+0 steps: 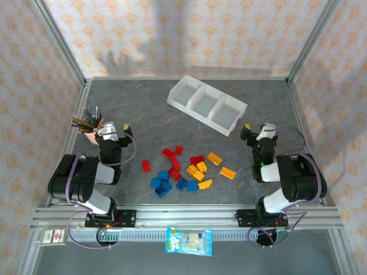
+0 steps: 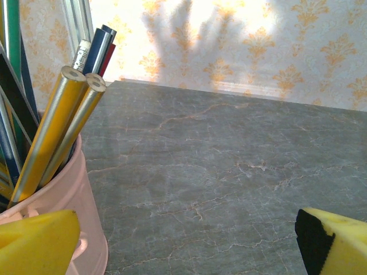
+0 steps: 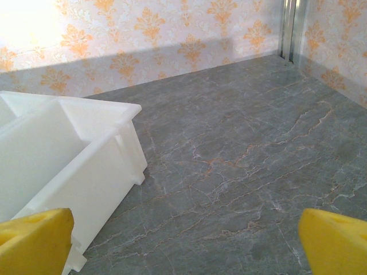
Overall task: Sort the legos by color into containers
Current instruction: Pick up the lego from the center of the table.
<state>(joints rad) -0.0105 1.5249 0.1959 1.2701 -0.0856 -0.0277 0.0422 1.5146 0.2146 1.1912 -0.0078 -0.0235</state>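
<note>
A white tray (image 1: 176, 102) of three open compartments joined in a row is set at a slant on the grey marbled table (image 1: 143, 117). All of the toy bricks are seen lying loose on the table on the near side of the tray, well apart from it, none inside a compartment. The red bricks (image 1: 168, 153) are scattered towards the left within the cluster. The blue bricks (image 1: 156, 183) are bunched farthest from it, towards the arm bases. The yellow-orange bricks (image 1: 227, 173) are spread below the tray's right end.

The left gripper (image 1: 114, 130) is held well to the left of the tray, just beside a pink cup (image 1: 90, 136) filled with pencils. In the left wrist view this gripper (image 2: 183, 243) is seen released, its yellow pads (image 2: 34, 243) spread wide with only bare table between them, and the pink cup (image 2: 69, 206) and its pencils (image 2: 57, 126) are found at the left pad.

The right gripper (image 1: 258, 133) is held near the tray's right end, slightly nearer the arms. In the right wrist view it (image 3: 183, 243) is likewise seen released, the yellow pads (image 3: 34, 243) wide apart and nothing held, with the tray (image 3: 109, 172) lying ahead of the left pad.

A blue and white packet (image 1: 189, 240) is seen at the near rail, far from the tray.
</note>
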